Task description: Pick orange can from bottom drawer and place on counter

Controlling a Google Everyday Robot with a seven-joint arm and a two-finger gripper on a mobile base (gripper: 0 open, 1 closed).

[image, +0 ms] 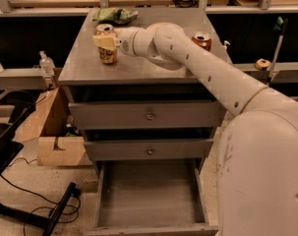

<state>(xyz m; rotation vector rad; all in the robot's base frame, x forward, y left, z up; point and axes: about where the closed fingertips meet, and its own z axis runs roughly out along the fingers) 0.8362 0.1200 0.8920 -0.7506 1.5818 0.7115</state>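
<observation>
**Camera view: can released on counter, left half**

The counter (pixel 84 68) has bare surface to the left of and in front of the gripper (pixel 107 42). A green bag (pixel 115 15) lies behind it and a red can (pixel 202 41) well apart to the right. The jaws are opening around the can (pixel 108 57), which stands upright between them, base at the counter surface. The drawer (pixel 151 195) stands open.
</observation>
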